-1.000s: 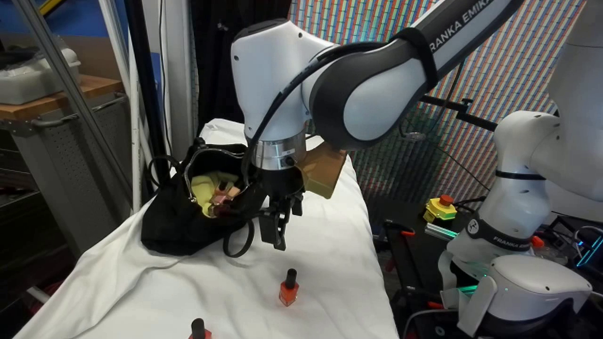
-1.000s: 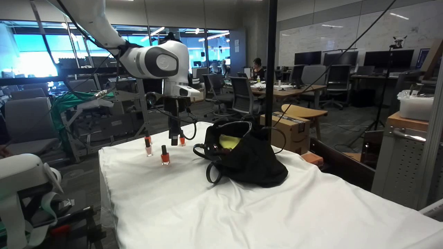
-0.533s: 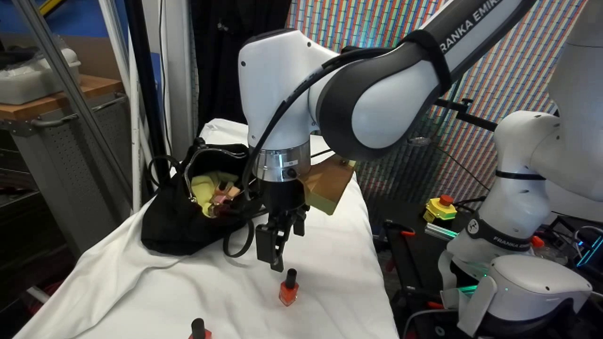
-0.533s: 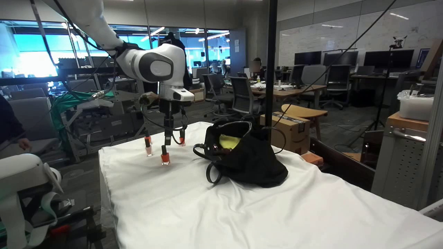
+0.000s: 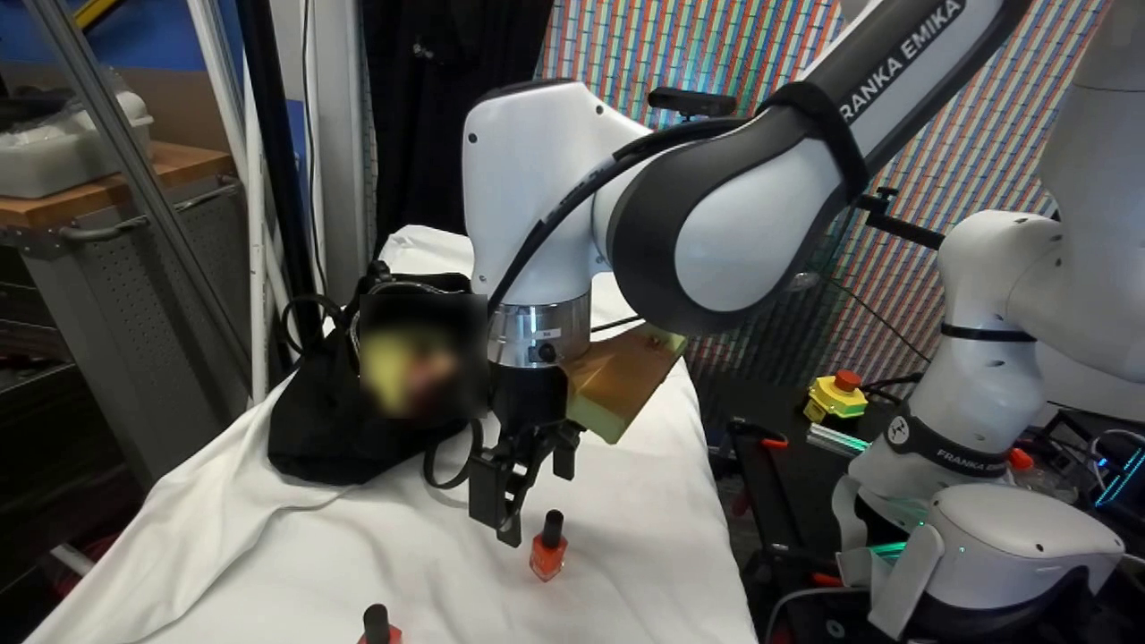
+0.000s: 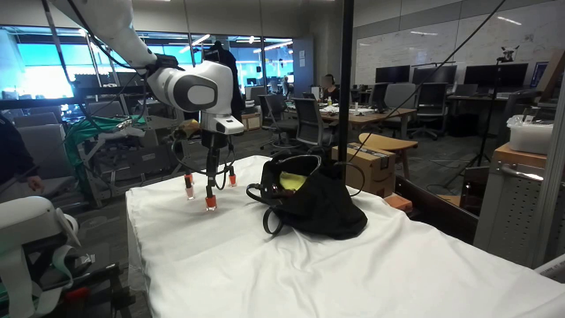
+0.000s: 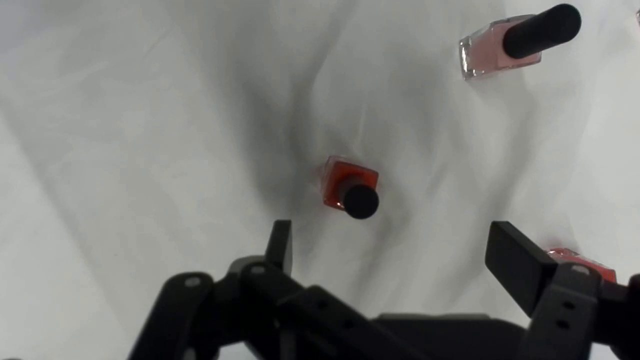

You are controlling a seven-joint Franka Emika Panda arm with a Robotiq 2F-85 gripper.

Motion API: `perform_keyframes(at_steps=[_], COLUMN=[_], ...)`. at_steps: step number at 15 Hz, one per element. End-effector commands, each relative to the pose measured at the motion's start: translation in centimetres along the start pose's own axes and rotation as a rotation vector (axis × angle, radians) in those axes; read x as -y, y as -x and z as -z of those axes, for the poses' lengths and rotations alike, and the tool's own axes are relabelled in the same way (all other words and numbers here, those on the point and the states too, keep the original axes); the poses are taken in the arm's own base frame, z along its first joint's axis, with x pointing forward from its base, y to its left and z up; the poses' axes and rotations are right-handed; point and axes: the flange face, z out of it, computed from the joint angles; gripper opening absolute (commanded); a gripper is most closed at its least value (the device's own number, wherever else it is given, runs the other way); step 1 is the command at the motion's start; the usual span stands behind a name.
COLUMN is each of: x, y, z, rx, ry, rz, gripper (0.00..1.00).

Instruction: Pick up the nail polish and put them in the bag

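In an exterior view, 4 nail polish bottles [image 6: 211, 203] stand on a tablecloth [image 6: 282, 282], left of the bag [image 6: 326, 214], which also rests on it; a box [image 6: 373, 172] sits behind the bag, a bin [image 6: 532, 138] atop a cabinet [image 6: 507, 221] at far right.

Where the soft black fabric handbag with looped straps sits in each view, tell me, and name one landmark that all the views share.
In an exterior view, the black fabric handbag is left of centre, left of the black two-fingered gripper.
In an exterior view, the handbag is slightly right of centre, right of the gripper.
In the wrist view, it is not there.
Shared landmark: the gripper, in all three.
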Motion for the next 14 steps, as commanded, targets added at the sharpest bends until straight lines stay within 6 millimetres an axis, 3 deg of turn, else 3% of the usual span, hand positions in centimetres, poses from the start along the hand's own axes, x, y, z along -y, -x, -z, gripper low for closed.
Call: perform_keyframes(at_steps=[1,14], x=[-0.2,-1.1], y=[0.5,0.8], z=[-1.2,-6.3], rx=[-0.014,-0.041], ry=[-0.019,-0.023], rz=[-0.038,0.005], gripper=[1.0,1.0])
